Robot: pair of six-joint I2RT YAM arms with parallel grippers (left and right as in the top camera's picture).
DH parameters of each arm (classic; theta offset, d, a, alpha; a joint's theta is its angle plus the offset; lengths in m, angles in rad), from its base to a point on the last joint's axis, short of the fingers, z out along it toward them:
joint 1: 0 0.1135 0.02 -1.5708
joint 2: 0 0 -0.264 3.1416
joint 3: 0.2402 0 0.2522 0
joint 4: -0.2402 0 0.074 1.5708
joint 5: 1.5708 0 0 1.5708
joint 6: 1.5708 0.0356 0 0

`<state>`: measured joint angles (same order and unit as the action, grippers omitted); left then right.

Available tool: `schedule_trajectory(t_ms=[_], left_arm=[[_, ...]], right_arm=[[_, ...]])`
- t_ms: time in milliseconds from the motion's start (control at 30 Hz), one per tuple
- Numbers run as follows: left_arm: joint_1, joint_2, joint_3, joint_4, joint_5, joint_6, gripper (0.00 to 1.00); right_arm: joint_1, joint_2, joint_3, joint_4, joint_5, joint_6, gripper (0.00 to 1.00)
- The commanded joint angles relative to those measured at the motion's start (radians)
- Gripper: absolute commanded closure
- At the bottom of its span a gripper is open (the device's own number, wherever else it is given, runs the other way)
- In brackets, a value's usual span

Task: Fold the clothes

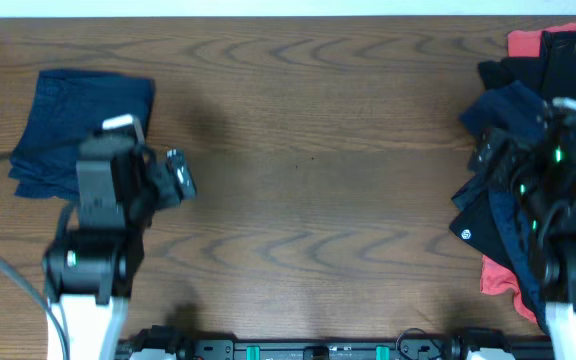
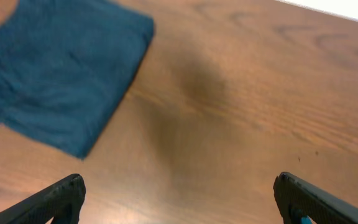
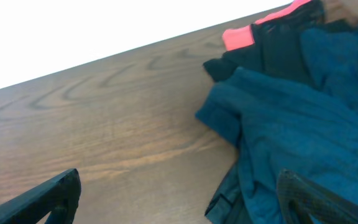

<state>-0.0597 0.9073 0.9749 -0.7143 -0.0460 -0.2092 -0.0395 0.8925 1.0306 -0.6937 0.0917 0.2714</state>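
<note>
At the left end of the brown wooden bench point(image 1: 318, 130), the left claw point(image 2: 178, 196) hangs over bare wood with its fingers spread wide, gripping nothing. The flat, folded navy blue cloth garment point(image 2: 61, 74) lies ahead and off to the left in the wrist view, apart from both fingers. At the far right, the right claw point(image 3: 179, 199) is likewise spread and empty. The rumpled navy garment point(image 3: 303, 118) of the heap lies by its right finger, with a black garment point(image 3: 278, 50) and a coral-red garment point(image 3: 238, 37) beyond.

Brown wood-grain table point(image 1: 308, 150), grey cable point(image 1: 8, 268) across its left side, black rail point(image 1: 308, 350) along the near edge.
</note>
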Motion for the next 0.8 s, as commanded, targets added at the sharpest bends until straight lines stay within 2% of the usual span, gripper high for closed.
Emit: schedule_trajectory(t_ms=[0, 133, 567, 767], left_arm=[[0.001, -0.083, -0.105, 0.064, -0.023, 0.044, 0.02], [0.001, -0.113, -0.154, 0.120, -0.026, 0.043, 0.02], [0.001, -0.056, -0.154, 0.117, -0.026, 0.044, 0.02], [0.001, -0.022, -0.154, 0.117, -0.026, 0.043, 0.02]], right_arm=[[0.007, -0.072, -0.096, 0.017, 0.069, 0.040, 0.01], [0.007, -0.116, -0.156, 0.001, 0.069, 0.039, 0.01], [0.007, -0.089, -0.171, -0.167, 0.051, 0.039, 0.01], [0.007, -0.087, -0.171, -0.187, 0.051, 0.039, 0.01]])
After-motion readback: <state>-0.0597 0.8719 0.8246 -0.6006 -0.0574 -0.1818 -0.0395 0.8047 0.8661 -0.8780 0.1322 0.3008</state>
